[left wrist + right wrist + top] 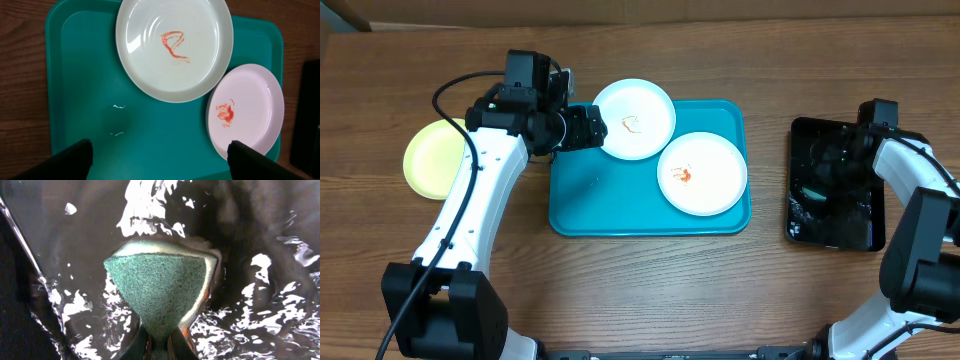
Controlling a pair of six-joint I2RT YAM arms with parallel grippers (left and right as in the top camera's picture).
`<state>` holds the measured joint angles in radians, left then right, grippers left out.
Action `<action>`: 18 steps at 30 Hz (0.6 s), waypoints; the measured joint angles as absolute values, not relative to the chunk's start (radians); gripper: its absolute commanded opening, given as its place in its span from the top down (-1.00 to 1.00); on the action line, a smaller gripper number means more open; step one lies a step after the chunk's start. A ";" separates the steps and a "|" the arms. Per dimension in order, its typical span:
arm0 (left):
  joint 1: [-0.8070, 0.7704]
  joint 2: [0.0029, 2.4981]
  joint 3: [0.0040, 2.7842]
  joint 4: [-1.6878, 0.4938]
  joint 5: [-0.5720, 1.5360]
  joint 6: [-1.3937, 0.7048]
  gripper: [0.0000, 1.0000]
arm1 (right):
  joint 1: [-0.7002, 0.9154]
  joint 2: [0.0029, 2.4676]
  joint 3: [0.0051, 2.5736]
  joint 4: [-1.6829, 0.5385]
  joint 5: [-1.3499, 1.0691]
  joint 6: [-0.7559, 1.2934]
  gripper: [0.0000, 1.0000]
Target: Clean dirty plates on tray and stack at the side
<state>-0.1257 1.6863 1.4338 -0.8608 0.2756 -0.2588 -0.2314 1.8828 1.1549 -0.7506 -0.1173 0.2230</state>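
The wood-grain worktop [650, 290] carries the tray [610, 205], a smooth turquoise plastic rectangle with rounded corners and a raised rim. Its long axis runs left to right in the overhead view. To its right and well apart lies a smaller glossy black tray [840, 235], wet and glinting.

Two round, shallow white plates sit on the turquoise tray's middle and right. The far plate [650, 130] overhangs the tray's far rim and has a thin orange-red squiggle. The near plate [703, 173] has a denser smear. Their rims meet or nearly so. The tray's near left part is bare apart from tiny white flecks.

A pale yellow-green plate [428, 160] rests on the worktop left of the tray, partly hidden by the left arm.

The left end effector [160, 165] hovers over the bare part, spread wide, holding nothing. The right end effector [157, 347] is pinched tight on a sponge [160, 290] over the black tray. The sponge's rough green face fans out, edged in pale foam.
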 measured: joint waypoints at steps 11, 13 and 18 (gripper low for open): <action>-0.126 1.686 1.434 -0.860 0.276 -0.259 -0.91 | -0.235 1.924 1.353 -1.055 -0.154 0.224 0.93; -0.126 1.687 1.434 -0.853 0.276 -0.259 -0.95 | -0.235 1.924 1.402 -1.092 -0.152 0.220 0.93; -0.126 1.707 1.434 -0.806 0.276 -0.259 -0.95 | -0.235 1.911 1.450 -1.116 -0.150 0.210 0.93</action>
